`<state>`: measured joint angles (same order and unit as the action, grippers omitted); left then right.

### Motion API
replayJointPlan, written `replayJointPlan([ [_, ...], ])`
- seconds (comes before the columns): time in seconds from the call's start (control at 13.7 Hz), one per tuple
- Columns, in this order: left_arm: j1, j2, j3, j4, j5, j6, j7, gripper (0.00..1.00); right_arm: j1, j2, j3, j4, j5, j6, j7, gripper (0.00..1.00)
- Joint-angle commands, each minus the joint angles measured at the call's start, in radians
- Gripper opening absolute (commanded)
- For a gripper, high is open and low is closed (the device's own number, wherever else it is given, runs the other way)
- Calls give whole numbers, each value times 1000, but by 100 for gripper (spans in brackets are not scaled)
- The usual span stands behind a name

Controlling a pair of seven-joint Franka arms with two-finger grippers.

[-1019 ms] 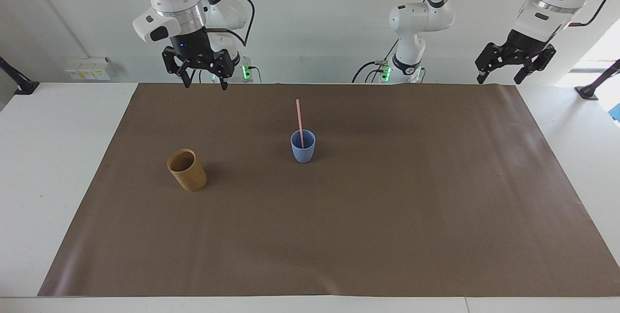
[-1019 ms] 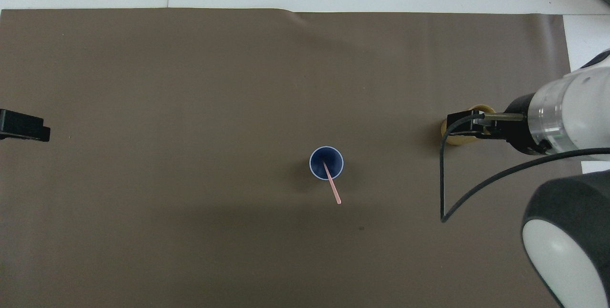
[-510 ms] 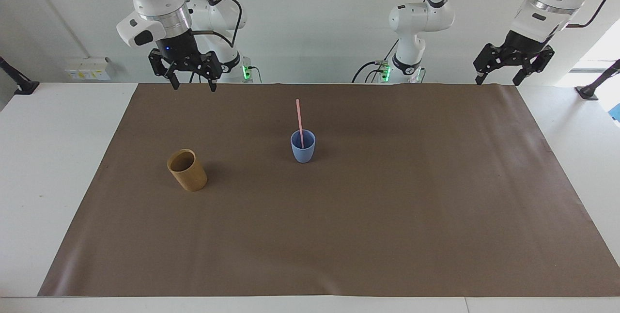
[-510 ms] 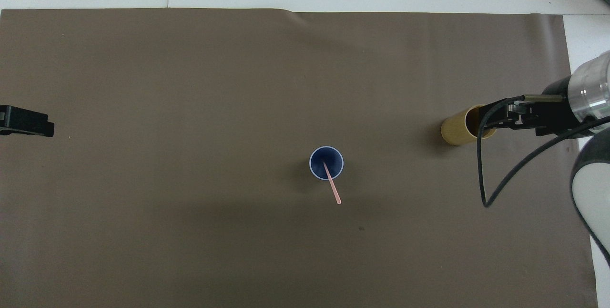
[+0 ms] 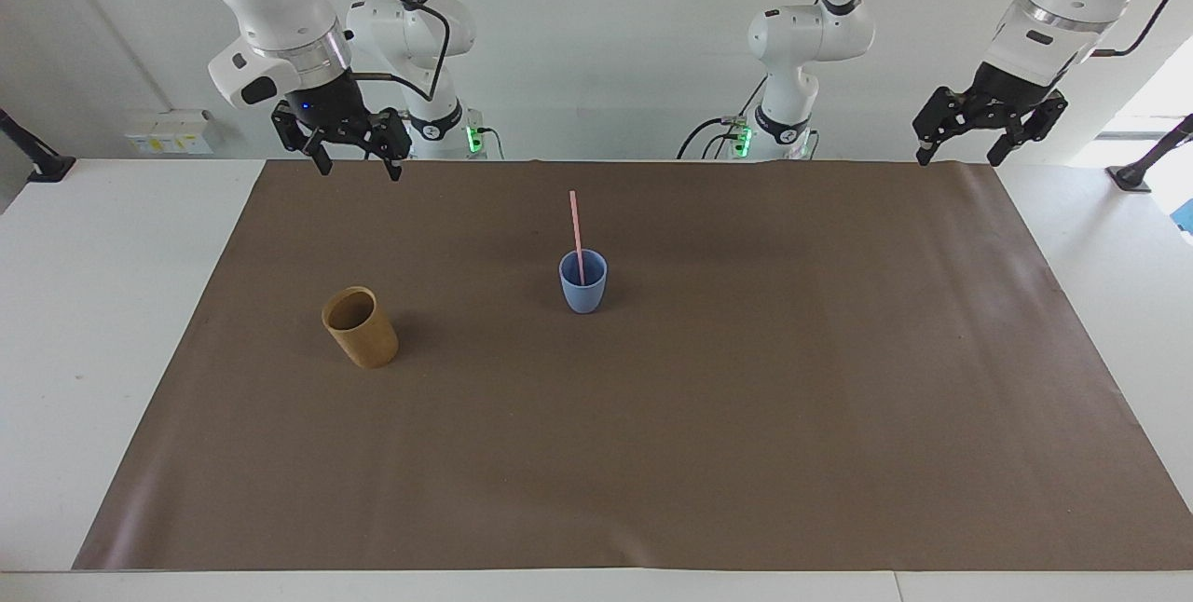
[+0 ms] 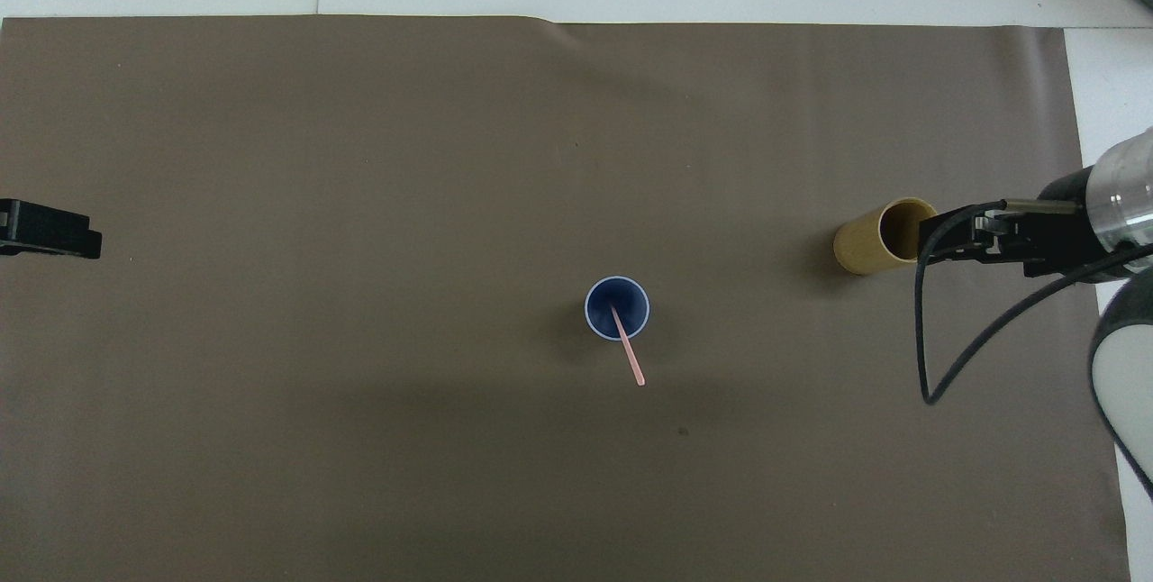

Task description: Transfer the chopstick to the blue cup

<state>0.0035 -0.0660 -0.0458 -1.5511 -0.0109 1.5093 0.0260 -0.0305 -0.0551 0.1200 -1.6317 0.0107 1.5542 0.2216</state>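
Note:
The pale-pink chopstick (image 5: 576, 227) (image 6: 628, 349) stands in the blue cup (image 5: 583, 285) (image 6: 617, 308) at the middle of the brown mat, its upper end leaning toward the robots. My right gripper (image 5: 357, 165) (image 6: 955, 231) hangs open and holds nothing, raised over the mat toward the right arm's end. My left gripper (image 5: 960, 151) (image 6: 49, 229) is open and holds nothing, raised over the middle of the mat's left-arm end.
A tan wooden cup (image 5: 360, 327) (image 6: 881, 235) stands on the mat toward the right arm's end, a little farther from the robots than the blue cup. The brown mat (image 5: 746, 416) covers most of the white table.
My right gripper has drawn away toward the right arm's end and the robots, uncovering the tan cup in the overhead view. The left gripper stayed where it was. Cups and chopstick have not moved.

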Motion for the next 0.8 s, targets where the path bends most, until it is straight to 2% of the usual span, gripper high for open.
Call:
replayJointPlan([
  [0.0, -14, -18, 15, -17, 8, 2, 3, 100, -5, -41, -8, -57, 14, 30, -22, 100],
  [0.73, -14, -26, 15, -17, 5, -63, 11, 100, -3, -43, -8, -59, 14, 37, -53, 100],
])
